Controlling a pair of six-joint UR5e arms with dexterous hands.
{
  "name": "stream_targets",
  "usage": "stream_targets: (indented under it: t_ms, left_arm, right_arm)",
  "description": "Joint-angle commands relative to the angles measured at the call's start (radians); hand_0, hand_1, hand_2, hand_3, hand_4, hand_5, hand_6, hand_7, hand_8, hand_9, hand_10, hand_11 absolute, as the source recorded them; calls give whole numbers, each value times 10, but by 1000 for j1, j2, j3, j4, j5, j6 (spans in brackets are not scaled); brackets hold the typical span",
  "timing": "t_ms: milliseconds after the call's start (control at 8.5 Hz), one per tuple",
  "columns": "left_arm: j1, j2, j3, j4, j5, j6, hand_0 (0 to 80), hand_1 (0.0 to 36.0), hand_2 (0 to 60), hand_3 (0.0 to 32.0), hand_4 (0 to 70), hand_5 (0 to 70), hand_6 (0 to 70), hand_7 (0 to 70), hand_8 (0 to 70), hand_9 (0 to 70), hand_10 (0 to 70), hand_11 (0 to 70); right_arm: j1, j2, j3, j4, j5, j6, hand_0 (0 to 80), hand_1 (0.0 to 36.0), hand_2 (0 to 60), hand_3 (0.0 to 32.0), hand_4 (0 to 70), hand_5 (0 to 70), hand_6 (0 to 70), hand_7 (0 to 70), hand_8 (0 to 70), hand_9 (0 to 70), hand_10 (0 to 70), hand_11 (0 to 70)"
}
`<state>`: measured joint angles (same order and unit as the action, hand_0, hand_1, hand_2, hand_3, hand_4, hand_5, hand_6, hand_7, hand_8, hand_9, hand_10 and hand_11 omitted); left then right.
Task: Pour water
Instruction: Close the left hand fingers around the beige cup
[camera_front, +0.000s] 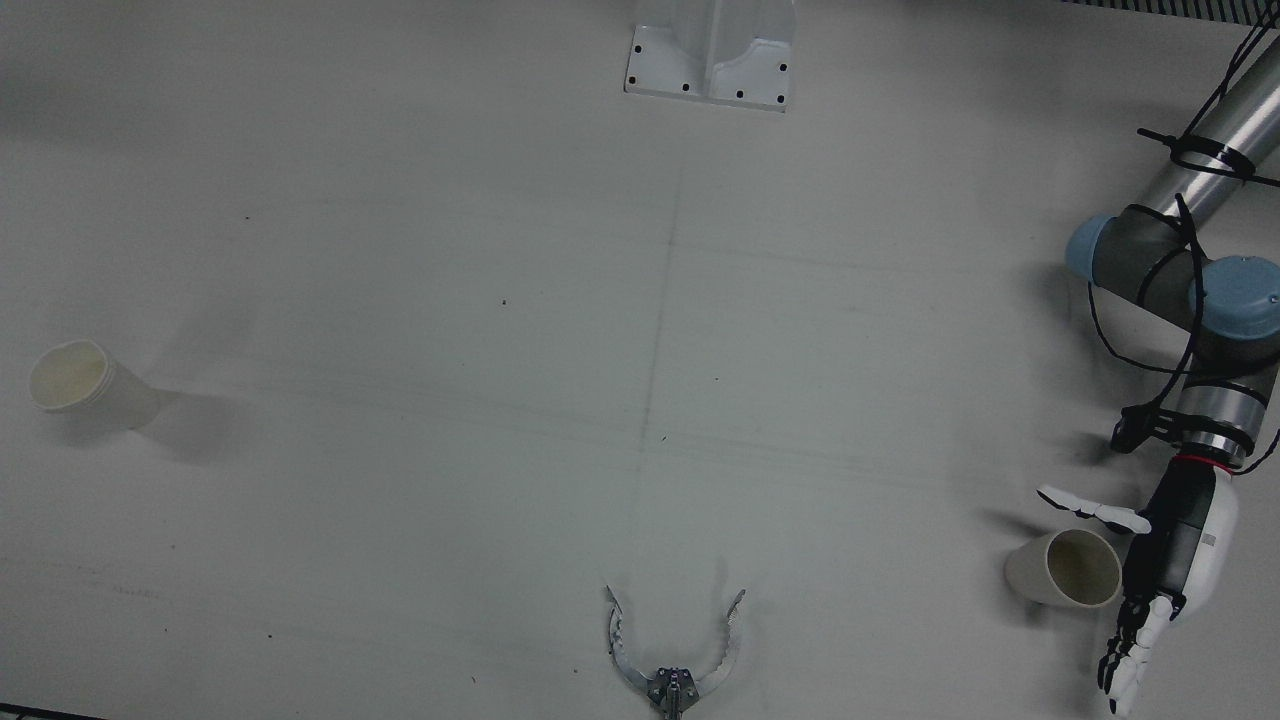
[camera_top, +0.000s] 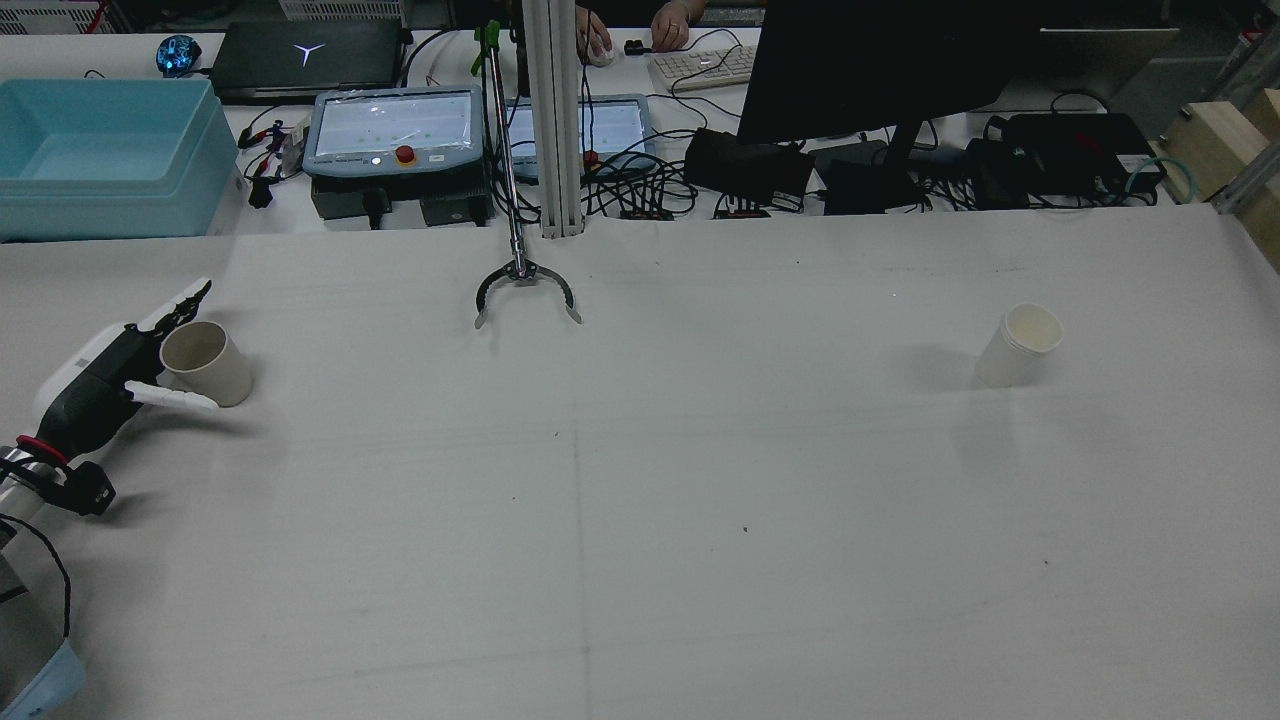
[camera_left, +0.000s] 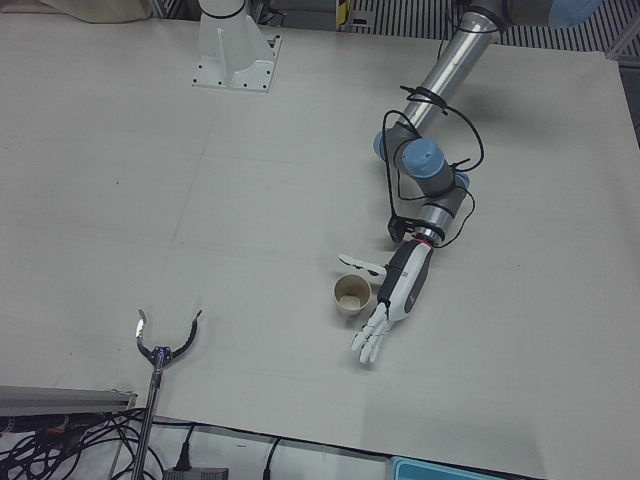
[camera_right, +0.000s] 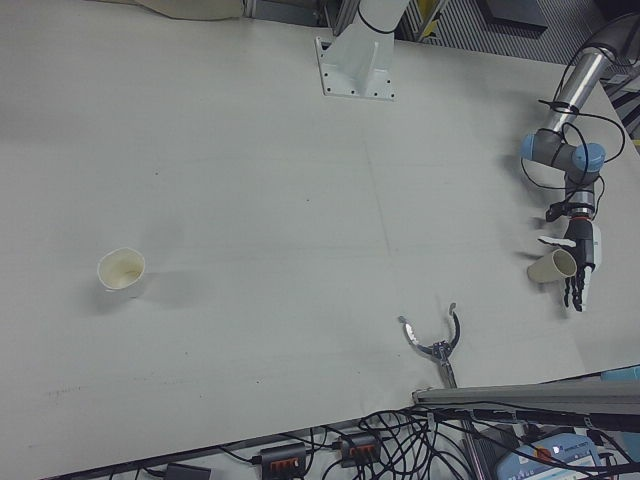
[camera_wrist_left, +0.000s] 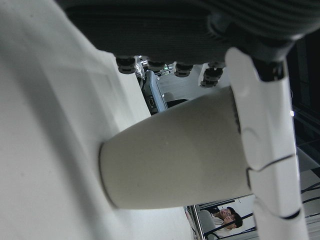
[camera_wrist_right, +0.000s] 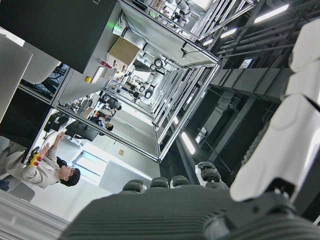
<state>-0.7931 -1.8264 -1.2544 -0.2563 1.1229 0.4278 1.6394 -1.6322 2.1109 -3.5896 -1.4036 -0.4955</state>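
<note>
A beige paper cup stands upright at the table's left side, also in the rear view and left-front view. My left hand is open beside it, thumb on one side and fingers stretched past the other. In the left hand view the cup fills the frame with the thumb alongside it. A second white cup stands far off on the right side, also in the rear view. My right hand shows only in its own view, empty and facing the ceiling.
A metal grabber claw lies at the table's operator edge, near the middle. A white arm pedestal base sits at the robot edge. Beyond the table are teach pendants, cables and a blue bin.
</note>
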Motion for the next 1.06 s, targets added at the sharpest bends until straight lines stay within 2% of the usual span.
stream_targets:
  t_ms: [0,235,471,588,706,824,941]
  left_arm:
    - [14,-4,-3,5,0,-1,575,183,0,68,119,41,0,53,0,0,20,55]
    - [17,-11,-7,14,0,-1,582,190,0,70,122,53,0,55,0,0,22,57]
    - [18,-20,-7,23,0,-1,597,209,6,34,135,89,3,56,0,0,26,64]
    - [18,-20,-8,26,0,-1,591,208,18,0,161,125,10,53,0,0,27,66]
    - [18,-20,-16,35,0,-1,599,211,24,0,228,187,18,54,0,0,30,69]
    - [15,-20,-25,48,0,-1,613,233,88,0,265,285,21,58,0,0,34,75]
    - [15,-20,-37,67,0,-1,624,274,212,0,262,371,23,67,0,0,33,76]
  right_arm:
    - [-1,0,-2,-1,0,0,438,116,133,0,66,26,2,12,0,0,0,0]
    - [-1,0,-5,0,0,0,438,116,134,0,65,28,2,10,0,0,0,0]
    - [-1,0,-6,0,0,0,437,115,136,0,66,29,3,12,0,0,0,0]
    - [-1,0,-6,0,0,0,438,115,134,0,67,31,3,14,0,0,0,0]
    - [-1,0,-8,0,2,0,438,116,138,0,65,31,3,14,0,0,0,0]
    - [-1,0,-8,0,0,0,437,116,139,0,64,31,2,13,0,0,0,0]
    - [-1,0,-8,0,2,0,436,116,139,0,65,28,3,14,0,0,0,0]
